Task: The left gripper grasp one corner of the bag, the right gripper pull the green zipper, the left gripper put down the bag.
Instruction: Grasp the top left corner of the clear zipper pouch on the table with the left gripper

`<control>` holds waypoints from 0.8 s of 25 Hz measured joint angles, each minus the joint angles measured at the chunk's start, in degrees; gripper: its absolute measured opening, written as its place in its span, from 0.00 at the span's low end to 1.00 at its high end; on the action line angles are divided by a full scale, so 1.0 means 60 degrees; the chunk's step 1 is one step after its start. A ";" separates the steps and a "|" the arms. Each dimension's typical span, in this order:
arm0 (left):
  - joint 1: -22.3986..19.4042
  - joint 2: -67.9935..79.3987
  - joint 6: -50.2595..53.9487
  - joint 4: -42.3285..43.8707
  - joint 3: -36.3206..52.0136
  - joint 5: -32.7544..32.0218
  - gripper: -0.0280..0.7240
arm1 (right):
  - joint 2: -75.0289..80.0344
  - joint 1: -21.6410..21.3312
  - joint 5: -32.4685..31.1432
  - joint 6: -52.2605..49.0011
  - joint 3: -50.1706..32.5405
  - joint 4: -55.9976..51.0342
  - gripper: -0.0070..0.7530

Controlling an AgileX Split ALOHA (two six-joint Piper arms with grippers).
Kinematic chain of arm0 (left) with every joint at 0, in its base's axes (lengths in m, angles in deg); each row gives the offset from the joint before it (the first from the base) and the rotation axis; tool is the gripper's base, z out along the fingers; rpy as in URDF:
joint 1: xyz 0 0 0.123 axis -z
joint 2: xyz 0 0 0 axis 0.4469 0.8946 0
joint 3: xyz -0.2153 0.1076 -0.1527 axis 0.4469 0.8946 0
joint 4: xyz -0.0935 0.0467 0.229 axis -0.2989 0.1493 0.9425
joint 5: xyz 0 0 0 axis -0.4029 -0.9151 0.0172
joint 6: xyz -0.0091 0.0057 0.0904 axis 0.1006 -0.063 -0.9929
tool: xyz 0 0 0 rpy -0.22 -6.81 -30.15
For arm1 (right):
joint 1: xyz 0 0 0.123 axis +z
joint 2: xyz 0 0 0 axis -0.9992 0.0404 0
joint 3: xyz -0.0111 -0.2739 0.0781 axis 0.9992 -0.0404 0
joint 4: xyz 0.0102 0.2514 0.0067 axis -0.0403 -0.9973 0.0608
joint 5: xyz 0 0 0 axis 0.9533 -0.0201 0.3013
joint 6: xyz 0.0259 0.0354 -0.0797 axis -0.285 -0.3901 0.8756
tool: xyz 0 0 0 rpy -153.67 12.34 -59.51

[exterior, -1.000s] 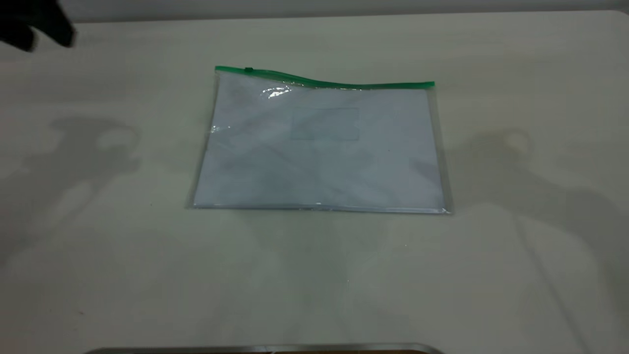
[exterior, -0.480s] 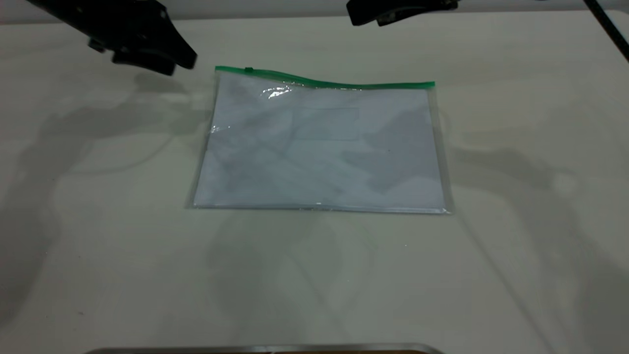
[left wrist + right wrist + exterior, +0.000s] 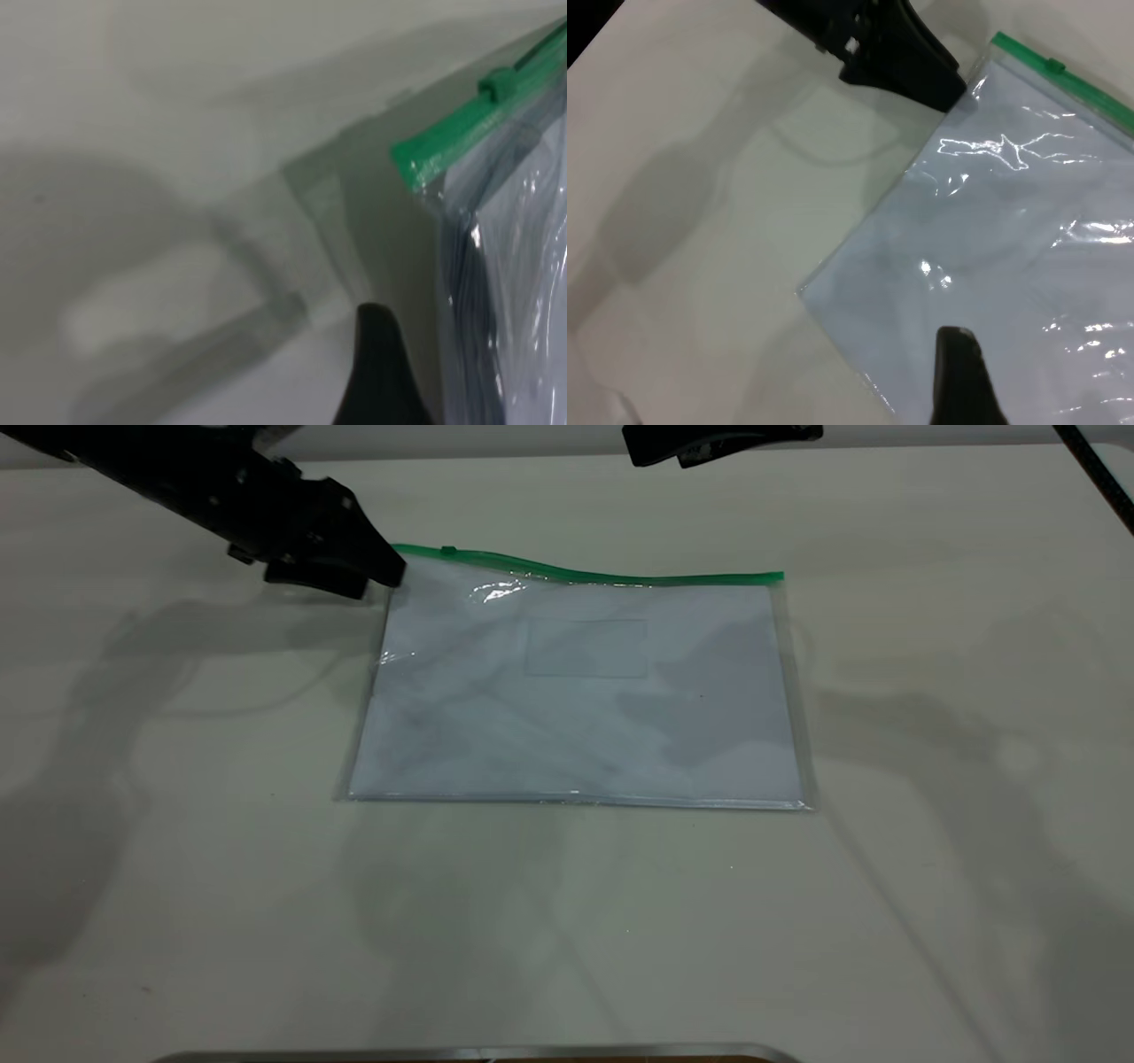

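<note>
The bag lies flat on the table with white paper inside. The green zipper runs along its far edge, and the small slider is near the left end. My left gripper is low at the bag's green-edged corner, jaws apart and empty. In the left wrist view one of its fingers is beside the bag's edge, short of that corner. My right gripper hovers at the far edge, above and behind the zipper. The right wrist view looks down on the bag.
The white table carries only the bag. A thick black cable crosses the far right corner. A metal edge runs along the near side.
My left gripper came in from the far left and dropped to the bag's green corner. My right gripper entered at the far edge and then held still. The bag has not moved.
</note>
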 joint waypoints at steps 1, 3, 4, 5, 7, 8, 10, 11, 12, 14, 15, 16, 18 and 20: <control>0.0055 0.0079 -0.0025 -0.0026 -0.0070 0.0000 0.82 | 0.0009 0.0000 0.0041 0.0000 0.0000 -0.0014 0.67; 0.0101 0.0247 -0.0044 -0.0099 -0.0200 0.0028 0.82 | 0.0038 0.0000 0.0078 0.0000 0.0000 -0.0032 0.67; 0.0126 0.0316 -0.0055 -0.0138 -0.0235 0.0028 0.82 | 0.0050 0.0000 0.0090 0.0000 0.0000 -0.0042 0.67; 0.0152 0.0392 -0.0065 -0.0265 -0.0258 0.0028 0.82 | 0.0061 0.0000 0.0101 0.0000 0.0000 -0.0042 0.67; 0.0152 0.0534 -0.0105 -0.0565 -0.0304 -0.0037 0.82 | 0.0069 0.0000 0.0167 0.0000 0.0000 -0.0049 0.67; 0.0160 0.0600 -0.0136 -0.0721 -0.0345 -0.0060 0.82 | 0.0069 0.0000 0.0198 0.0007 0.0000 -0.0062 0.67; 0.0193 0.0682 -0.0228 -0.0998 -0.0394 -0.0128 0.82 | 0.0069 0.0000 0.0225 0.0007 0.0000 -0.0079 0.67; 0.0221 0.0701 -0.0328 -0.1110 -0.0407 -0.0141 0.82 | 0.0069 0.0000 0.0238 0.0007 0.0000 -0.0079 0.67; 0.0257 0.0712 -0.0425 -0.1143 -0.0415 -0.0141 0.82 | 0.0069 0.0000 0.0240 0.0007 0.0000 -0.0079 0.67; 0.0344 0.0712 -0.0619 -0.1174 -0.0415 -0.0148 0.80 | 0.0069 0.0000 0.0260 0.0007 0.0000 -0.0090 0.67; 0.0355 0.0721 -0.0667 -0.1186 -0.0415 -0.0151 0.77 | 0.0069 0.0000 0.0259 0.0007 0.0000 -0.0136 0.67; 0.0377 0.0727 -0.0724 -0.1214 -0.0415 -0.0151 0.73 | 0.0069 0.0000 0.0259 0.0007 0.0000 -0.0247 0.67; 0.0387 0.0756 -0.0828 -0.1242 -0.0415 -0.0151 0.61 | 0.0069 0.0000 0.0262 0.0007 0.0000 -0.0407 0.67; 0.0387 0.0775 -0.0863 -0.1241 -0.0415 -0.0151 0.43 | 0.0069 0.0000 0.0324 -0.0034 0.0000 -0.0542 0.67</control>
